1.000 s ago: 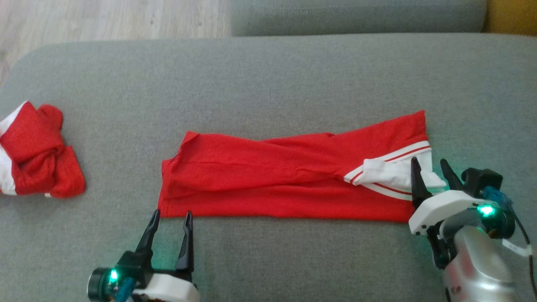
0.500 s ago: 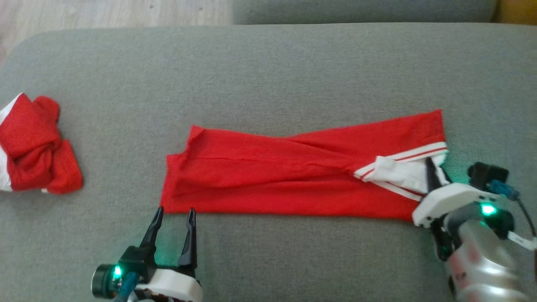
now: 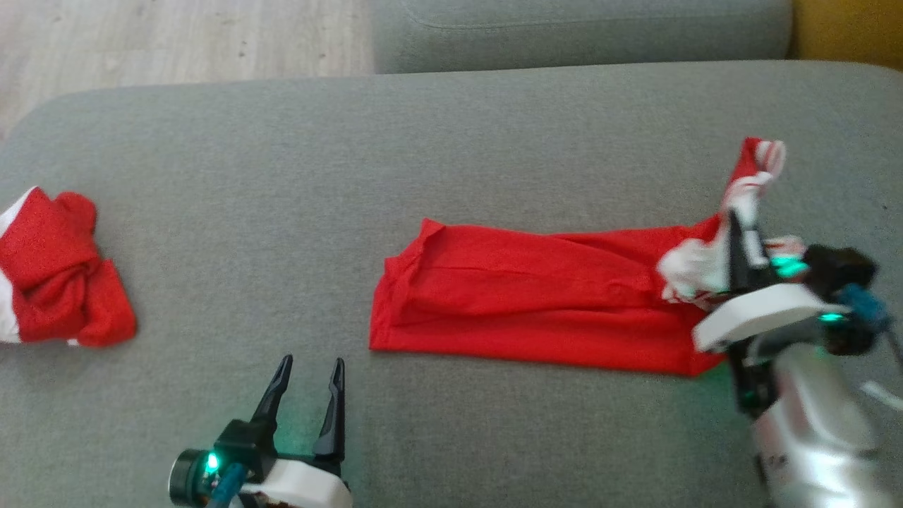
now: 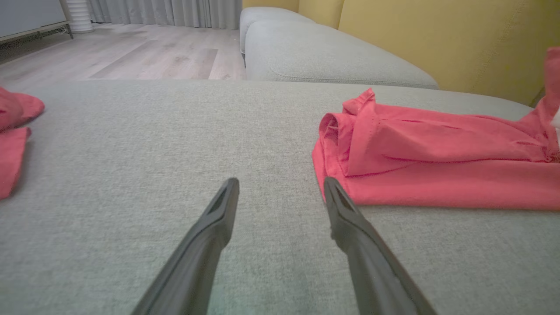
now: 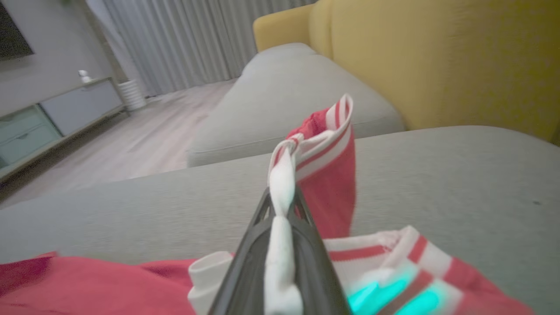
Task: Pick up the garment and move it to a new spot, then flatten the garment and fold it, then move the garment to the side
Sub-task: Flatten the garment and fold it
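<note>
The red garment (image 3: 522, 303) lies stretched on the sofa (image 3: 451, 141) toward 3 o'clock. A crumpled cloth (image 3: 60, 271) sits at 9. The right gripper (image 3: 737, 229) is clamped on the garment's striped 3 o'clock end, held up. The left gripper (image 3: 312, 362), at 7, is spread and empty.

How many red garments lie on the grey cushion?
2. One long folded garment lies right of centre, its white-striped end pinched in the right gripper. One crumpled garment lies at the left edge of the cushion, partly cut off by the picture's border.
</note>
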Available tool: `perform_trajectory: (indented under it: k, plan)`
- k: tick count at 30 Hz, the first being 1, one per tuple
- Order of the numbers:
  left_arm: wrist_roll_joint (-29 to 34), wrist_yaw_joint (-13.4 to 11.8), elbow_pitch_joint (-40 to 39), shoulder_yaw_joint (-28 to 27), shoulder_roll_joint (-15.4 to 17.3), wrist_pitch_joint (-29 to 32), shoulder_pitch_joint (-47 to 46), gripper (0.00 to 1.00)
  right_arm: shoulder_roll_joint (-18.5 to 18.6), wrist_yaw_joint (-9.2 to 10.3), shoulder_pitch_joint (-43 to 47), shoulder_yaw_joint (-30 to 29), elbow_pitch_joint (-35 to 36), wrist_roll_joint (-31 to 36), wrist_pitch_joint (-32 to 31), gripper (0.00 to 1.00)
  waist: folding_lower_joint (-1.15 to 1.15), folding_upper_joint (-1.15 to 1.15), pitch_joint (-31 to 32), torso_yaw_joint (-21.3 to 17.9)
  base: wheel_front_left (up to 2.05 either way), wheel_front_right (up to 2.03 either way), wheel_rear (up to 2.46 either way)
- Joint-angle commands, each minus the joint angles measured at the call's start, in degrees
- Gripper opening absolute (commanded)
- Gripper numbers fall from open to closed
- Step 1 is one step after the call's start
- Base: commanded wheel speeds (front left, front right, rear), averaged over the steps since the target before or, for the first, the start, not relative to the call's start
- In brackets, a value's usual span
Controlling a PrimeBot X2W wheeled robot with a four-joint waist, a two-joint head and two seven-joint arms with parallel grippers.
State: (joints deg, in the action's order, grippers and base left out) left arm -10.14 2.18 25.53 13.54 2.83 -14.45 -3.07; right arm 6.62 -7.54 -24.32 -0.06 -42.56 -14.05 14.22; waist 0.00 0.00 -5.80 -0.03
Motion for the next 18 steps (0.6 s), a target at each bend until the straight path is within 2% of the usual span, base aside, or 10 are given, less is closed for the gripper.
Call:
perform_trajectory:
  k: [1,6,10,14,18]
  plan:
    - [-0.4,0.1,-1.3,-1.3,0.1,-0.5,-0.5,1.0,-0.5,0.05,0.6,2.9,2.9,-1.0,0.8,0.0,0.0,0.0,0.4,0.6,0.0,0.0,0.0]
    - [-0.5,0.3,-0.8,-0.6,0.1,-0.5,0.2,1.0,-2.3,0.05,3.8,14.4,10.7,-7.5,0.7,0.0,0.0,0.0,0.9,3.9,0.0,0.0,0.0]
    - [-0.5,0.6,-0.6,0.3,0.1,-0.5,0.4,1.0,-3.1,0.05,4.3,20.2,14.3,-12.3,-0.2,0.0,0.0,0.0,1.0,7.8,0.0,0.0,0.0]
    - [-0.7,0.8,-0.2,1.2,0.1,-0.5,0.7,1.0,-3.5,0.05,2.9,23.8,14.1,-14.5,-0.8,0.0,0.0,0.0,1.0,12.0,0.0,0.0,0.0]
    - [-0.7,0.8,0.1,1.4,0.1,-0.5,1.0,1.0,-3.7,0.05,1.0,26.3,10.5,-15.7,-1.5,0.0,0.0,0.0,1.0,15.6,0.0,0.0,0.0]
